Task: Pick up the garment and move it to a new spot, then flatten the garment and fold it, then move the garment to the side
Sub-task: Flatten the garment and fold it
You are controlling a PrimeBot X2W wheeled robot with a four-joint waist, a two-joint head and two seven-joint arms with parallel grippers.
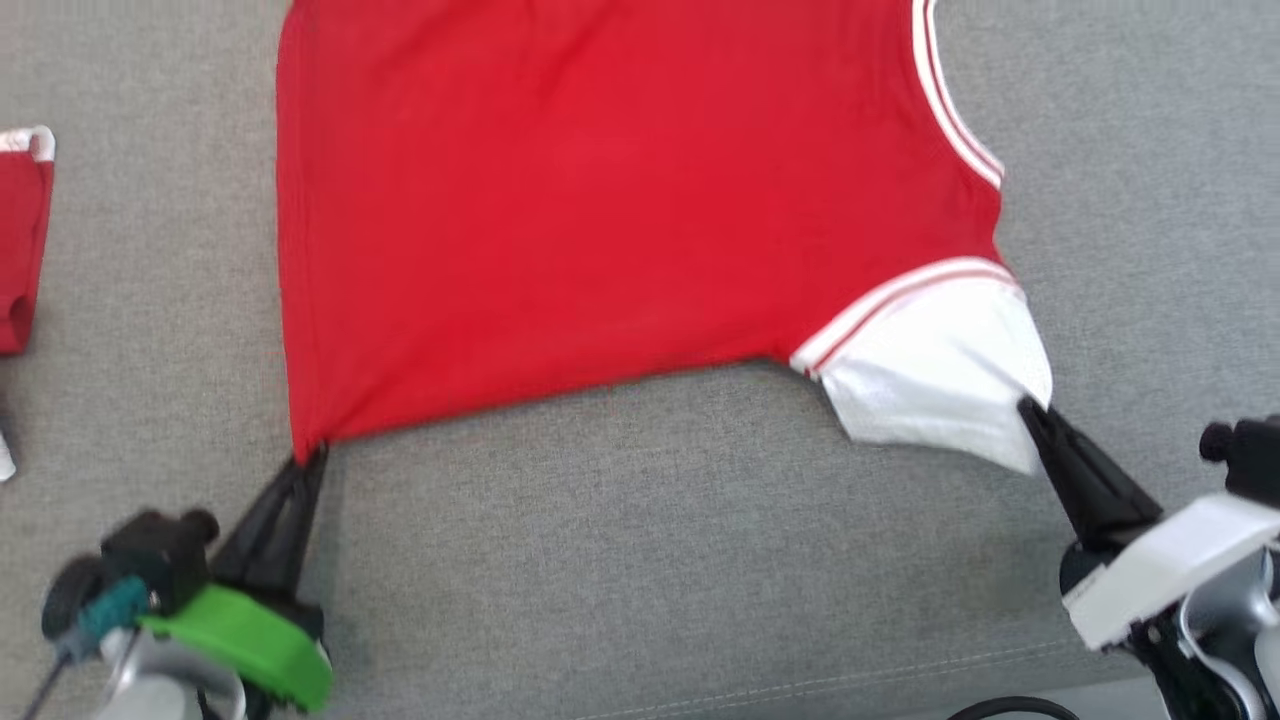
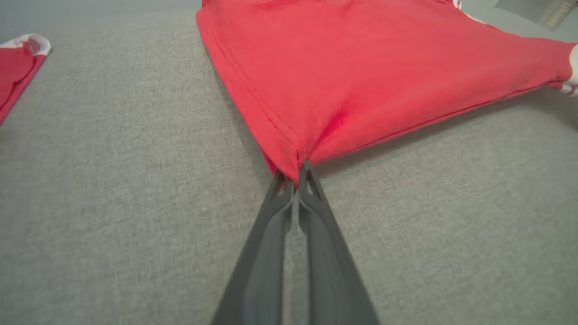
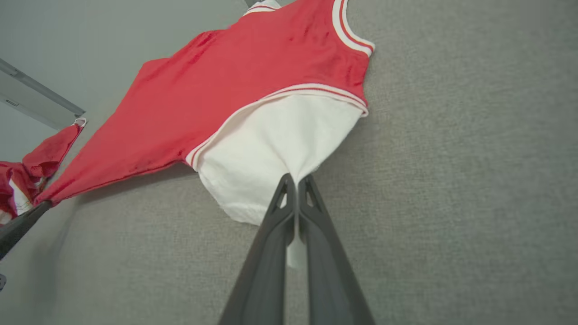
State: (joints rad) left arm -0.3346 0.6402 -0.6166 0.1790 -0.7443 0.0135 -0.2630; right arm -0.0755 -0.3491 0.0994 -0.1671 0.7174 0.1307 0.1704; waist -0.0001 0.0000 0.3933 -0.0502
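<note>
The garment (image 1: 600, 200) is a red short-sleeved top with white-striped trim and white sleeves (image 1: 940, 390), spread over the grey fabric surface. My left gripper (image 1: 312, 452) is shut on its near left red corner, where the cloth bunches to a point (image 2: 295, 167). My right gripper (image 1: 1030, 410) is shut on the white sleeve's edge (image 3: 289, 171) at the near right. The cloth is drawn taut between the two grips, its near edge slightly raised with shadow beneath. The top's far end runs out of the head view.
Another red piece with white trim (image 1: 22, 240) lies at the far left edge of the grey surface (image 1: 650, 560). The surface's seamed front edge (image 1: 850, 685) runs along the bottom right. A dark cable (image 1: 1010, 708) shows at the bottom.
</note>
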